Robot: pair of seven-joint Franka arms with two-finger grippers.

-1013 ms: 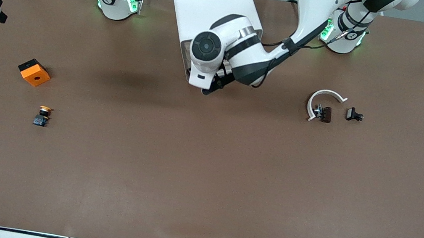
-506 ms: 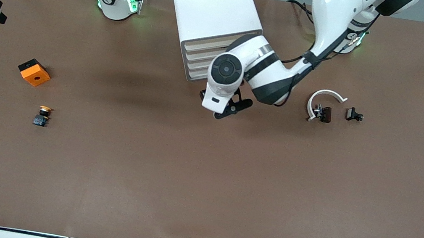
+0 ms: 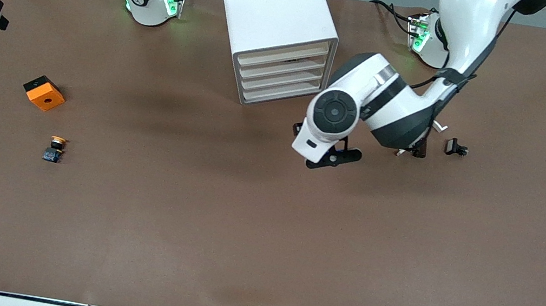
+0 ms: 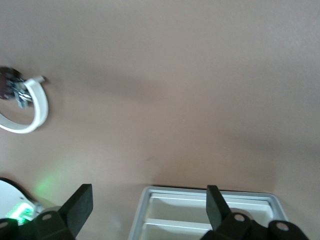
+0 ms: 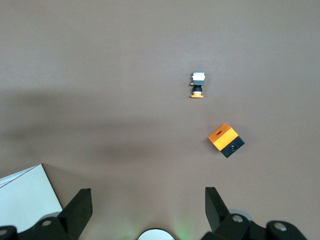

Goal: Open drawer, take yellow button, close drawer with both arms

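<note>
At the right arm's end of my brown table (image 3: 238, 235), an orange block (image 3: 44, 93) with a black hole sits on the mat, and the button (image 3: 54, 149) lies on its side just nearer the front camera, well apart from the cabinet. My right gripper (image 5: 145, 207) waits high above that stretch of table, at the left edge of the front view; its wrist camera looks down on the button (image 5: 198, 84) and the block (image 5: 226, 140), its fingers (image 5: 80, 207) spread wide with nothing between them.

The white cabinet (image 3: 273, 16) stands mid-table between the two arm bases, four cream-fronted drawers facing the front camera. The top drawer (image 3: 284, 52) sits level with the three below it, closed.

My left gripper (image 3: 330, 156) hangs over bare mat in front of the cabinet, toward the left arm's end, apart from the drawer fronts, fingers (image 4: 80, 205) released and empty.

The left arm partly covers the white plastic arc (image 4: 30, 110) and the black clip on it; another black clip (image 3: 456, 147) lies beside them.
</note>
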